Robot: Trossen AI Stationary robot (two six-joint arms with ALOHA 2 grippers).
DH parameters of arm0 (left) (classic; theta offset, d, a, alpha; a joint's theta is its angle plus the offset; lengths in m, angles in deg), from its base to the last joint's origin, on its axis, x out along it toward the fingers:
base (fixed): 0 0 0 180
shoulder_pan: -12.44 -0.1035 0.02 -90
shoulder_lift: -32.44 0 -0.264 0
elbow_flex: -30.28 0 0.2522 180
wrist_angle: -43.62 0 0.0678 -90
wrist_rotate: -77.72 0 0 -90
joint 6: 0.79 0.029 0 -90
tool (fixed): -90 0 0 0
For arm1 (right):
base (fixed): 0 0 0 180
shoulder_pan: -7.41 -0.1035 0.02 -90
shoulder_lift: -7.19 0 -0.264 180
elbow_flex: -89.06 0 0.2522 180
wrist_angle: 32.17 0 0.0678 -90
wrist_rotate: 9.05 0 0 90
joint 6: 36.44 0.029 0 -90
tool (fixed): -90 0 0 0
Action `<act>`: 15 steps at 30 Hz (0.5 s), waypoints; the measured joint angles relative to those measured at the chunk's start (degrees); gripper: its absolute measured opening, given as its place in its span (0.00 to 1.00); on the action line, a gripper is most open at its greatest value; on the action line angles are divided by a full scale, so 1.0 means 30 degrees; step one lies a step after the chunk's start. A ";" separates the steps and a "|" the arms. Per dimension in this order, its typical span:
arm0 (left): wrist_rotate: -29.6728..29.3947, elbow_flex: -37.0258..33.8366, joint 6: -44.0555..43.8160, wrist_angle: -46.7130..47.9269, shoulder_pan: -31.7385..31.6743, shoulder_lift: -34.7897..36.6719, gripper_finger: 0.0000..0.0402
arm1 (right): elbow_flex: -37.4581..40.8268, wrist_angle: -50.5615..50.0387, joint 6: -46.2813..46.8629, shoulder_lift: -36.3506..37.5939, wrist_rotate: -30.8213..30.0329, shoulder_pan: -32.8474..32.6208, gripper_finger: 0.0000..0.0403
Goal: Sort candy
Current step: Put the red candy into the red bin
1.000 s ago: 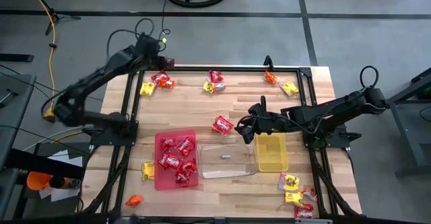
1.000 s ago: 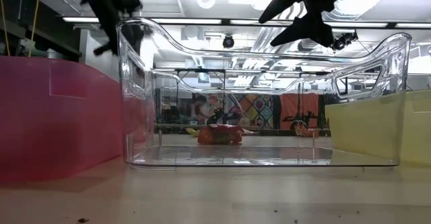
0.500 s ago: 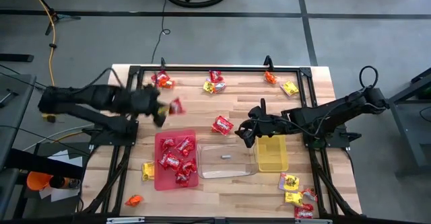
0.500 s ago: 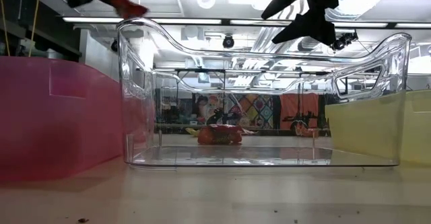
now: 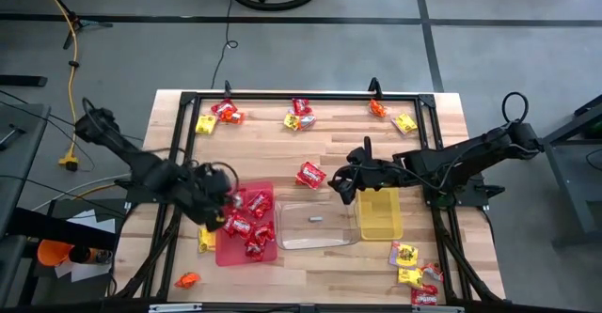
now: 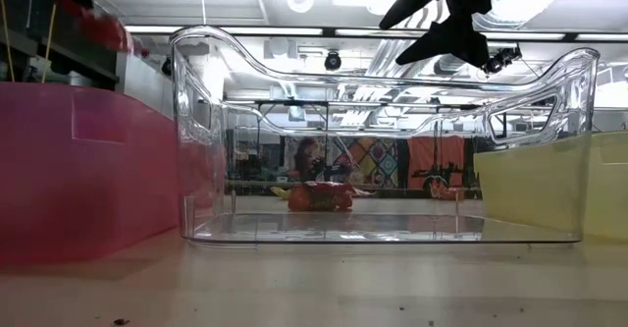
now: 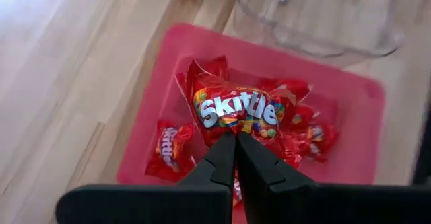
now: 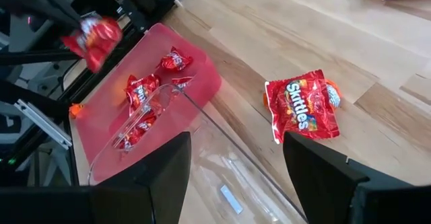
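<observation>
My left gripper [image 7: 236, 138] hovers over the red tray [image 5: 226, 257] and is shut on a red Skittles candy packet [image 7: 239, 109], which also shows in the right wrist view as the held packet [image 8: 94, 39]. Several red packets [image 5: 249, 226] lie in that tray. My right gripper [image 5: 343, 183] hangs open above the far edge of the clear tray [image 5: 315, 224], next to the yellow tray [image 5: 379, 214]. Another red packet [image 5: 310, 174] lies flat on the table just beyond it, touched by nothing. My left gripper pinches the packet by one edge [image 7: 236, 131] between its two shut fingers. The fingers slant down from above. The packet sticks out beyond the fingertips with its printed face showing, lifted clear above the red tray.
Candy clusters lie along the far edge [image 5: 219, 114], [image 5: 299, 114], [image 5: 390, 116] and at the near right corner [image 5: 414, 275]. A yellow packet [image 5: 207, 240] and an orange one [image 5: 188, 279] lie left of the red tray. A black frame [image 5: 179, 163] borders the table.
My left gripper has swung from the table's far left corner toward the near edge, rolling as it went. It carries the red packet clear of the table and now stands over the red tray.
</observation>
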 joint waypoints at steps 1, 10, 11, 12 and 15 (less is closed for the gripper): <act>0.0106 0.0000 0.0000 0.0048 0.0007 -0.0477 0.00 | 0.0000 0.0000 0.0081 0.0000 -0.0007 0.0000 0.57; 0.0952 0.0000 -0.0436 0.0018 -0.0030 -0.3293 0.02 | 0.0000 0.0007 0.0400 0.0000 0.0255 -0.0015 0.57; 0.0957 0.0000 -0.0502 0.0017 -0.0030 -0.3299 0.04 | 0.0000 0.0007 0.0400 0.0000 0.0281 -0.0015 0.57; 0.0964 0.0000 -0.0509 0.0015 -0.0030 -0.3248 0.06 | 0.0000 0.0007 0.0400 0.0000 0.0340 -0.0015 0.57; 0.1167 0.0000 -0.0575 0.0012 -0.0030 -0.2839 0.14 | 0.0000 0.0047 0.0400 0.0000 0.0570 -0.0015 0.57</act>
